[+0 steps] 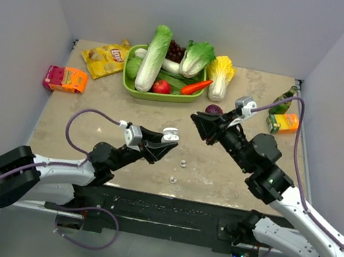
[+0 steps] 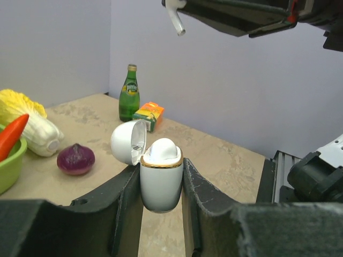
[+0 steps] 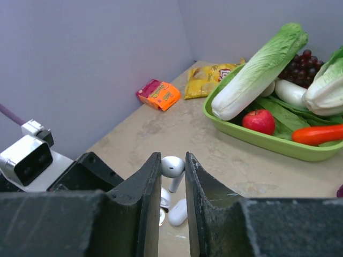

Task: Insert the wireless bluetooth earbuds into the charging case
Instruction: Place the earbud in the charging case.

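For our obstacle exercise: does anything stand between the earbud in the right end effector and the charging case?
Nothing visible does. The earbud in the right end effector faces the charging case, lid open, held by the left end effector.

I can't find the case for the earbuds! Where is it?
The case, lid open, is pinched in the left tool near the middle of the table, just below the earbud that the right tool holds.

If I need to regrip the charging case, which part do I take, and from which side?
Grip the charging case by its lower body below the gold rim, clamped on opposite side walls, coming in level as the left gripper does. The lid stands open above the rim and the mouth faces up; keep both clear.
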